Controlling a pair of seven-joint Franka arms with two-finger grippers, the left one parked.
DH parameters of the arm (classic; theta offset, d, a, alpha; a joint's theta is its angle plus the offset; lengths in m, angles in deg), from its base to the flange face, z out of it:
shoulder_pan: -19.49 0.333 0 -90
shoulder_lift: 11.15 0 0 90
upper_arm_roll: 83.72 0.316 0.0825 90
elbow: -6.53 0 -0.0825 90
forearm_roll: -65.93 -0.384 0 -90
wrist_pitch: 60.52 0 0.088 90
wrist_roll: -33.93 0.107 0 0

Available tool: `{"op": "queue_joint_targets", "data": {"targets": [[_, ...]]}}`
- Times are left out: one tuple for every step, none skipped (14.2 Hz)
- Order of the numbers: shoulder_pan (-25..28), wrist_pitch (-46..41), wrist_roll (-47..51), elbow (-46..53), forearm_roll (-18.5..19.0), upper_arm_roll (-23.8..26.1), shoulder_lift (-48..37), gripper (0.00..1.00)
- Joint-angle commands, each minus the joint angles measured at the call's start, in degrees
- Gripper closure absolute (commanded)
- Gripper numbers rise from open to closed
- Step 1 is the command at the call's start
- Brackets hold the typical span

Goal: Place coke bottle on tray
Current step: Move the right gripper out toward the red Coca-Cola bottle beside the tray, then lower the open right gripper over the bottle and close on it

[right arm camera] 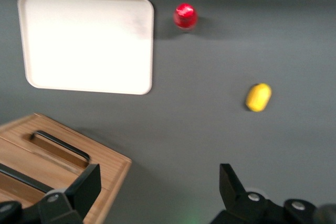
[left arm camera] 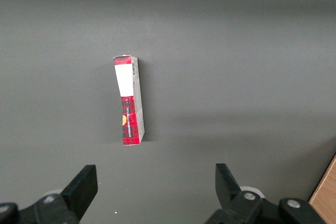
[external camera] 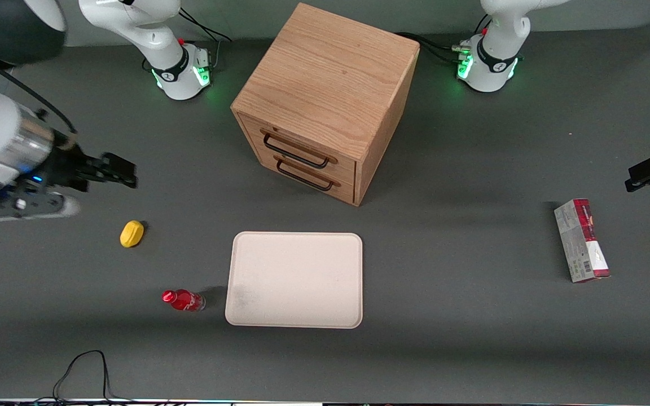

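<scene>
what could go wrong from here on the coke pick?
1. The coke bottle is small and stands upright; a slightly off approach by the gripper, now open and high up, farther from the front camera than the bottle, could tip it.
2. The bottle stands right beside the tray, so a finger may catch the rim.
3. The yellow lump lies roughly between gripper and bottle; a low approach could knock it.

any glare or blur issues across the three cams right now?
Front view: gripper, open above the table, and its arm look motion-smeared; tray evenly lit. Right wrist view: soft overall, tray blown out white, coke bottle fuzzy. Left wrist view: sharp, carton crisp.
</scene>
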Motion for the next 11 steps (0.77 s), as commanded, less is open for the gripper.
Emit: {"op": "queue_joint_targets", "data": {"targets": [[-0.8, -1.4, 1.0, 6.7, 0.1, 0.3, 5.8, 0.00], [-1.0, -0.1, 0.5, 6.9, 0.4, 0.0, 7.0, 0.00], [-1.4, 1.4, -0.5, 7.0, 1.6, -0.2, 8.4, 0.00], [-1.8, 2.9, -2.6, 7.0, 3.4, -0.2, 9.9, 0.00], [-2.5, 4.4, -4.4, 7.1, 4.8, -0.2, 12.2, 0.00], [-2.9, 6.6, -4.7, 7.3, 5.2, -0.1, 14.3, 0.00], [-2.9, 10.1, -4.4, 7.4, 5.2, -0.1, 16.5, 0.00], [-2.9, 12.7, -4.3, 7.4, 5.2, -0.1, 18.5, 0.00], [-2.8, 15.3, -4.2, 8.1, 5.2, 0.0, 20.8, 0.00], [-2.8, 17.1, -4.2, 8.7, 5.2, 0.0, 22.4, 0.00], [-2.8, 18.3, -4.2, 8.9, 5.3, 0.0, 23.4, 0.00]]}}
